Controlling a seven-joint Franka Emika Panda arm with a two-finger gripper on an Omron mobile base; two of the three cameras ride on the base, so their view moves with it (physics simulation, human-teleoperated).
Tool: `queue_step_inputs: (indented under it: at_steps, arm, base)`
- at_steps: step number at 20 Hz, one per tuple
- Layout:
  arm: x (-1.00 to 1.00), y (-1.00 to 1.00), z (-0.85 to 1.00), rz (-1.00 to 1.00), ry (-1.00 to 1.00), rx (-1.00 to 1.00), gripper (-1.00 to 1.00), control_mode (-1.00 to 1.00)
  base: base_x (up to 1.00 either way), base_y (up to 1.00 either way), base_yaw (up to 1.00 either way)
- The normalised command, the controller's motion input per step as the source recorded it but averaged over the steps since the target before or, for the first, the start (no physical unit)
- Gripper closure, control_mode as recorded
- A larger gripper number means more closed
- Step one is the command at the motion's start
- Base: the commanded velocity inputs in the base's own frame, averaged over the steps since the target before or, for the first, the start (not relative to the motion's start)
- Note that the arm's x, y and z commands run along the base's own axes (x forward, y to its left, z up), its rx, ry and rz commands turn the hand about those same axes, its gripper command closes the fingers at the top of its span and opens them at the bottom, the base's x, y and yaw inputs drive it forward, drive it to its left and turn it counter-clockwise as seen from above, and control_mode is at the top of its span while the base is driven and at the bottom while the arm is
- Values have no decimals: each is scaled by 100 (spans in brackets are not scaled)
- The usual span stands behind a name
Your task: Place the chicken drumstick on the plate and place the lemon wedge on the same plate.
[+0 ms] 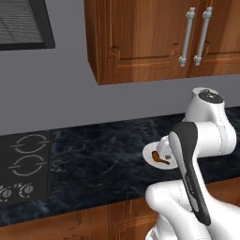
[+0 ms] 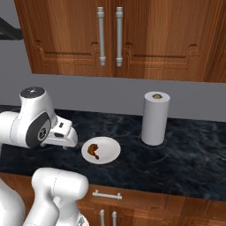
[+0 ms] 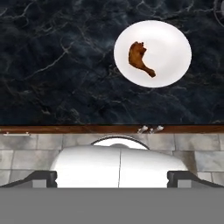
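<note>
hand view, from left to right: bare dark counter [image 3: 52, 57], then the plate [image 3: 175, 39] with the chicken drumstick [image 3: 140, 58] lying on its left half. the gripper [image 3: 112, 178] hangs back over the counter's near edge, jaws spread wide and holding nothing. the lemon wedge is not to be seen (so searching could go astray), and a careless drop might knock the drumstick off.

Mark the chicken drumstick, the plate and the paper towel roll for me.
chicken drumstick [image 3: 140, 57]: hand view, on its meaty upper part.
plate [image 3: 173, 52]: hand view, on the bare white surface beside the drumstick.
paper towel roll [image 2: 155, 119]: right base view, on the middle of its white side.
</note>
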Motion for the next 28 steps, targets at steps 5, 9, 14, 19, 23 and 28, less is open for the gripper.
queue_step_inputs:
  at_steps: [5,9,14,19,23,28]
  arm:
    - [0,0,0,0,0,0,-100,100]
    - [0,0,0,0,0,0,-100,100]
    - [0,0,0,0,0,0,-100,100]
    - [0,0,0,0,0,0,-100,100]
    - [0,0,0,0,0,0,-100,100]
    - [0,0,0,0,0,0,-100,100]
  base:
    - [-81,10,-2]
    - [-100,76,-3]
    - [-55,100,0]
    - [-5,100,0]
    - [0,100,0]
    - [0,100,0]
